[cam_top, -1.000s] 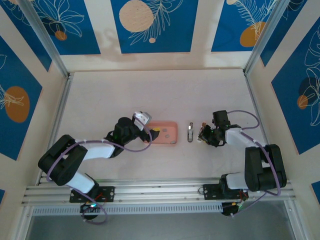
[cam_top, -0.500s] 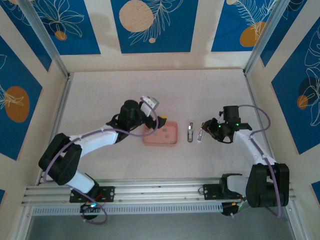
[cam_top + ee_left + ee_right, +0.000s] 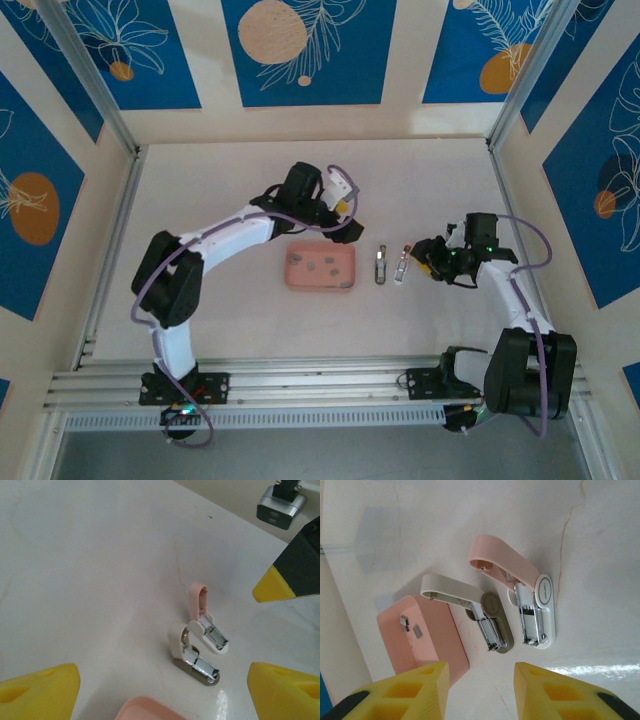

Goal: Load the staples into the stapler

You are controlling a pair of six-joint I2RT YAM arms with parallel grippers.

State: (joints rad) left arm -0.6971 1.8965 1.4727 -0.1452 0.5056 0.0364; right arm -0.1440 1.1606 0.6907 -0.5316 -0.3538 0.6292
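Left gripper (image 3: 348,222), fingers spread and empty, sits just behind the pink tray (image 3: 290,268). Right gripper (image 3: 418,260), also spread and empty, is to the tray's right. Between that gripper and the tray lie an open pink-white stapler (image 3: 401,265) and an open grey stapler (image 3: 380,265). The staples (image 3: 329,265) lie inside the tray.

Pink stapler (image 3: 512,566) and beige stapler (image 3: 492,606) lie open beside pink tray (image 3: 442,647) holding staples (image 3: 416,630).

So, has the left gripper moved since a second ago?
Yes. The left gripper went from the pink tray's left edge to beyond its far edge, rightward.
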